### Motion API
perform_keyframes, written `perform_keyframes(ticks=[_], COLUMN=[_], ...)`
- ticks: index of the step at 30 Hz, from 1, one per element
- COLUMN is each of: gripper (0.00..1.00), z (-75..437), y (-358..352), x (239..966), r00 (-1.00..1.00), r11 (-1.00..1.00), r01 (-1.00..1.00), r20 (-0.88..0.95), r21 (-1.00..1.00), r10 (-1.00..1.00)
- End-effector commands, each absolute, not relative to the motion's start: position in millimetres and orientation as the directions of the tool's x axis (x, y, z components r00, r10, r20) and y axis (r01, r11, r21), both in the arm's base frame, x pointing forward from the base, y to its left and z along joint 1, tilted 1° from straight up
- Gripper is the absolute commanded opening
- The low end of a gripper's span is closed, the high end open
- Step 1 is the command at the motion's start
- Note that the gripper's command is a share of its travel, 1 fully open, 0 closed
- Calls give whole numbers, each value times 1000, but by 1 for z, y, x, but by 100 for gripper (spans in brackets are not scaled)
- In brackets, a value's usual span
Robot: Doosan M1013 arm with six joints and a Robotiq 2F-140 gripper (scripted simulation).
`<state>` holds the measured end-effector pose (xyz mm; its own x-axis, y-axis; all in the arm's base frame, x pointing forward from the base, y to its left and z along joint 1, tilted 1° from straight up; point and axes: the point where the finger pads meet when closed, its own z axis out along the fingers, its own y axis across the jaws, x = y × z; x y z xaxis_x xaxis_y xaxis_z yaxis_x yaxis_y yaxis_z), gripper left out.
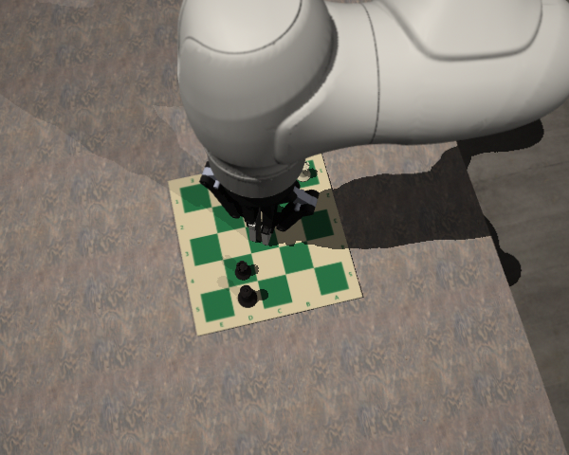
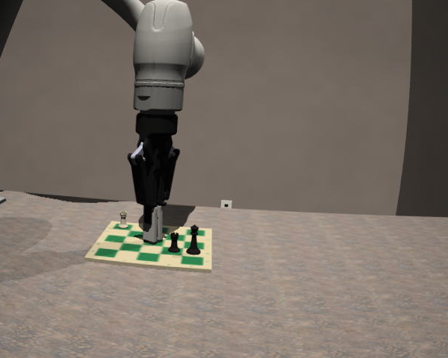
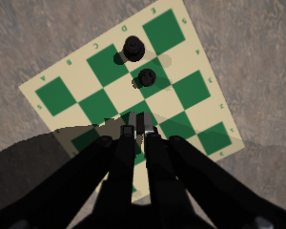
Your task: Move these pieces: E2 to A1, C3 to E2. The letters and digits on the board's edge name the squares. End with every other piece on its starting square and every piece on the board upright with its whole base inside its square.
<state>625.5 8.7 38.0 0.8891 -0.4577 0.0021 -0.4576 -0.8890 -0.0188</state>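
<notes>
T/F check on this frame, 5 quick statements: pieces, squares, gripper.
1. The white piece stands on A1. True.
2. The two black pieces stand on D4 and D5. True.
3. The gripper is wide open. False: its fingers are nearly together, low over C3.
4. A piece stands on E2. False: that square shows no piece.
5. One black piece lies on its side. False: the exterior view shows both upright.
</notes>
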Motion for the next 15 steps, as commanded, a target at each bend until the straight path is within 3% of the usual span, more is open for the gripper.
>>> perform_keyframes(ticks=[1, 15], gripper=[0, 0], z=[38, 41], y=[9, 9], x=[625, 625], r00=[889, 889], r11=[-889, -889], r01=[-458, -458], r20=[2, 2], r21=[-19, -19], r10=[-458, -458])
